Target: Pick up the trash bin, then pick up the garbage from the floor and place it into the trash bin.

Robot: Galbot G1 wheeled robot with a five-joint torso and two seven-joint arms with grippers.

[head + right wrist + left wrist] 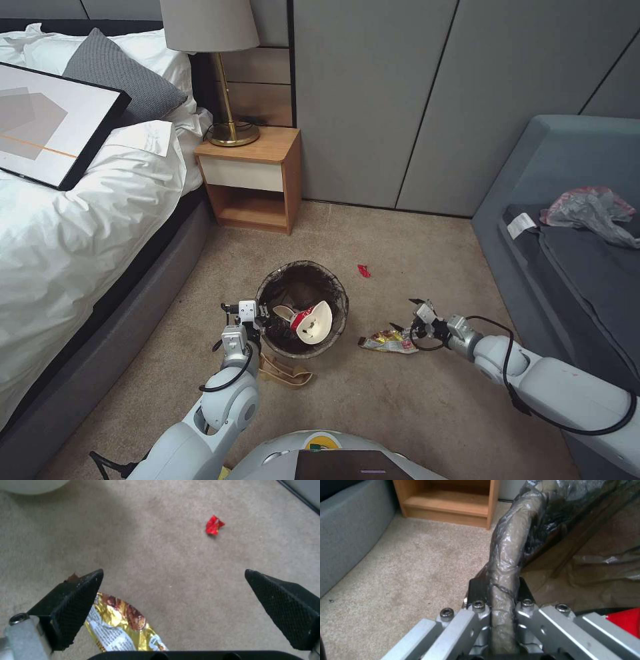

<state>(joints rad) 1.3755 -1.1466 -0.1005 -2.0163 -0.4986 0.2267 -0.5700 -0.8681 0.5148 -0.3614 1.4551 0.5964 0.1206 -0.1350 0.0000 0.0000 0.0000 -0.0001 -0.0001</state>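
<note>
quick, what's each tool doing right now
Left tool: shut on the trash bin rim.
Right tool: open, holding nothing, over the snack wrapper.

Bin liner [510,552]: glossy crinkled plastic. Snack wrapper [123,627]: shiny foil. Carpet [160,562]: matt, rough. Nightstand [257,177]: smooth wood.

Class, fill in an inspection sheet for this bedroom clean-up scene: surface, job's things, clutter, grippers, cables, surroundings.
Surface: beige carpet.
Job's things: trash bin holding a red-and-white paper cup; yellow snack wrapper, red scrap and flat brown paper bag on the floor.
Clutter: grey-pink plastic bag on the sofa.
Grippers: left gripper shut on the bin's rim; right gripper open above the wrapper.
Cables: black cable along right arm.
Surroundings: bed, nightstand, lamp.
</note>
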